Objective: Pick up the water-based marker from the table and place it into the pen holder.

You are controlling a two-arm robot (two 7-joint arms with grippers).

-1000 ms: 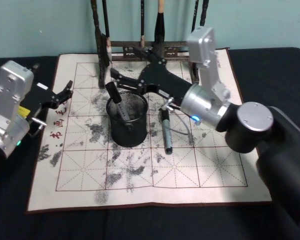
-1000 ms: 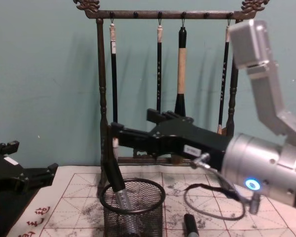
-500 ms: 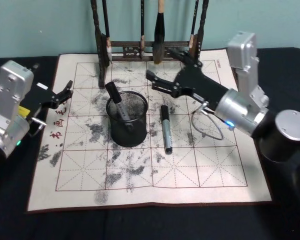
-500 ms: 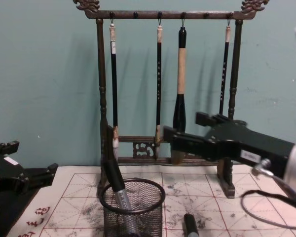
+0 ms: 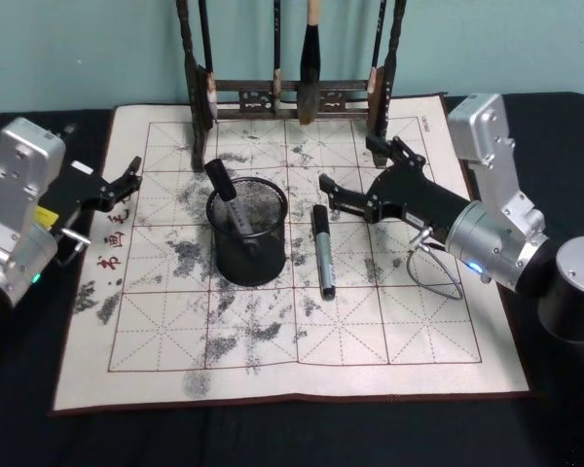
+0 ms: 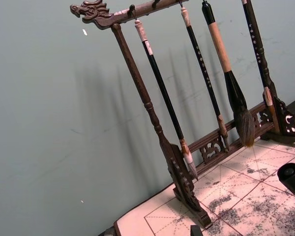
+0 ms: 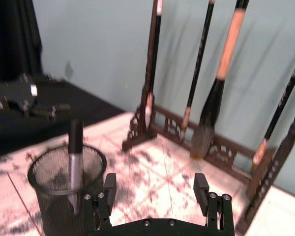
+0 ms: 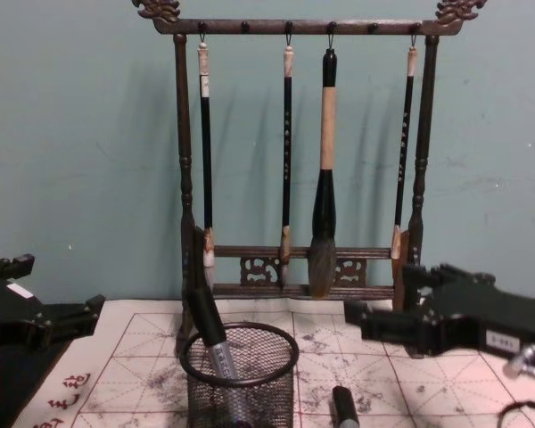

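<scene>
The pen holder (image 5: 246, 243) is a small black wire-mesh cup on the mat, left of centre. A marker (image 5: 221, 187) with a black cap leans inside it, also seen in the chest view (image 8: 211, 337) and the right wrist view (image 7: 74, 150). Another marker (image 5: 322, 251), black and grey, lies flat on the mat just right of the pen holder (image 8: 241, 379). My right gripper (image 5: 353, 167) hovers open and empty to the right of the holder, beyond the lying marker (image 8: 343, 407). Its fingers (image 7: 108, 189) stand wide apart. My left gripper (image 5: 127, 178) rests open at the mat's left edge.
A tall dark wooden brush rack (image 5: 292, 92) with several hanging brushes (image 8: 323, 178) stands at the back of the ink-stained practice mat (image 5: 273, 331). The mat lies on a black tablecloth (image 5: 526, 117). A cable loop (image 5: 438, 277) hangs from the right wrist.
My right gripper has drawn back to the right, from above the pen holder, with nothing in it. The marker stays leaning in the holder. The left arm has not moved.
</scene>
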